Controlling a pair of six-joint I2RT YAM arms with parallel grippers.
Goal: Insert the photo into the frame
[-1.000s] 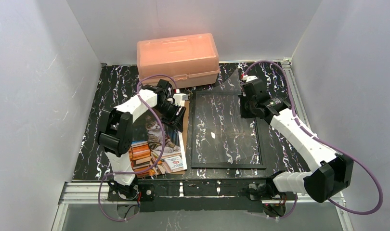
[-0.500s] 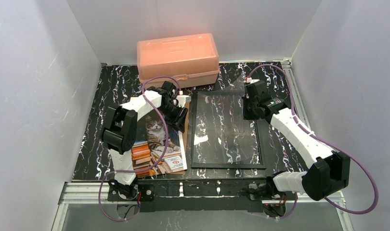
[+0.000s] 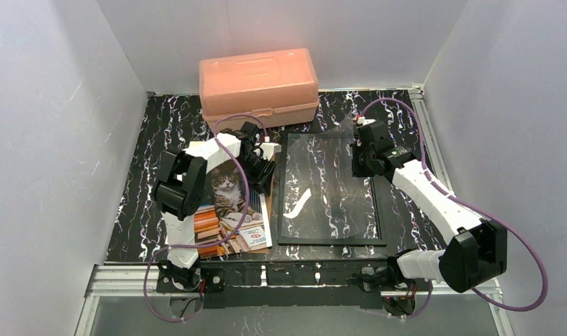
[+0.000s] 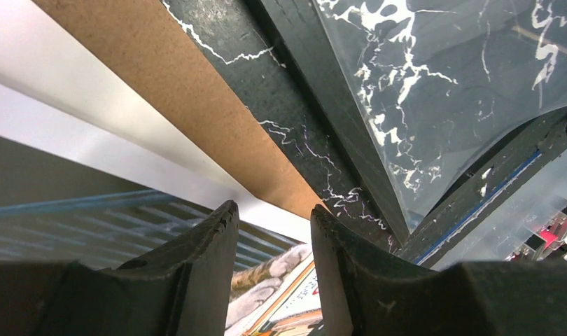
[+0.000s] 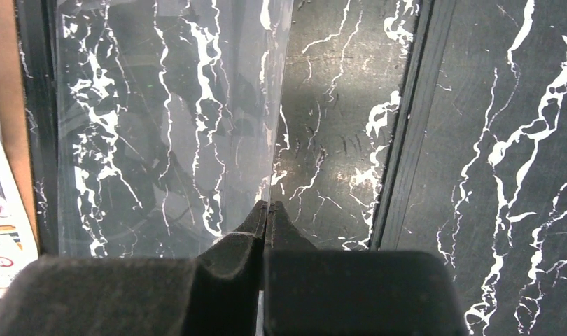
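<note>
**Operator:** What was the condition of the right gripper (image 5: 267, 204)?

**Technician:** Its fingers were pressed together on the edge of the clear pane (image 5: 162, 119), pinching the sheet. That edge sat inboard of the right bar of the frame (image 3: 333, 242), not against it.

**Operator:** And the left gripper (image 4: 272, 210)?

**Technician:** Its fingers stood partly apart, with nothing seen between them. It hung over the right edge of the photo (image 3: 227, 199), above the brown board (image 4: 197, 91) and just beside the frame's left bar.

**Operator:** Where was the photo, and how did it look?

**Technician:** It lay face up on the table (image 3: 148, 175), left of the frame and outside it. The print showed a tabby cat beside stacked orange-red books. The left arm covered part of it.

**Operator:** And the frame?

**Technician:** It was thin and black, lying flat on the table, nearer than the peach box (image 3: 260, 80).
</note>
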